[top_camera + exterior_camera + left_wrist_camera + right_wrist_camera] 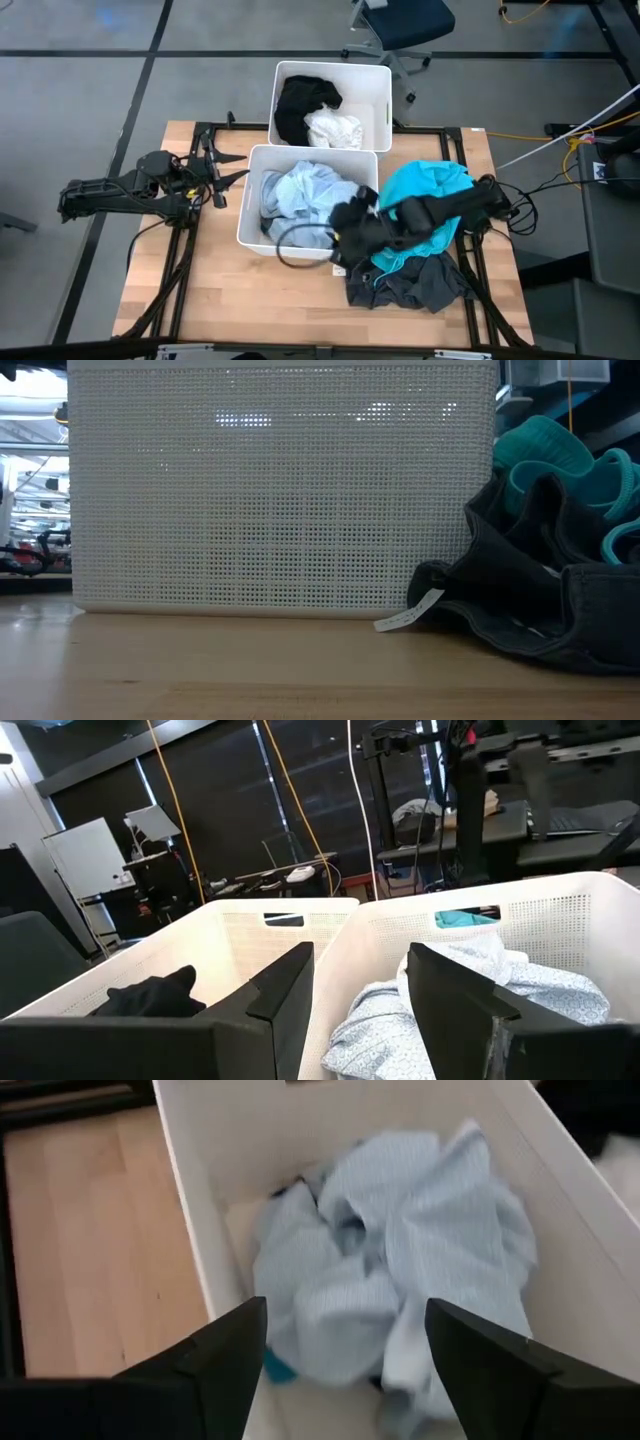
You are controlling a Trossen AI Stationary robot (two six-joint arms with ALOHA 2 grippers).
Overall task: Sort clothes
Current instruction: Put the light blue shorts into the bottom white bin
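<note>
Centrally, a crumpled light blue garment (400,1260) fills the near bin (250,215). Right end effector (345,1355) hovers above it, released; left end effector (228,172) waits beside the bins, fingers apart.

A: What carries my work?
B: A pale wooden table (300,310) with dark rails along its edges.

A: What stands on it?
B: Two white bins, touching end to end: the far bin (383,80) at the table's back edge, the near bin (247,215) around the middle.

A: And lying loose on the wood?
B: On my right side, a dark grey garment (425,288), with a teal garment (425,185) heaped just behind it, beside the near bin
</note>
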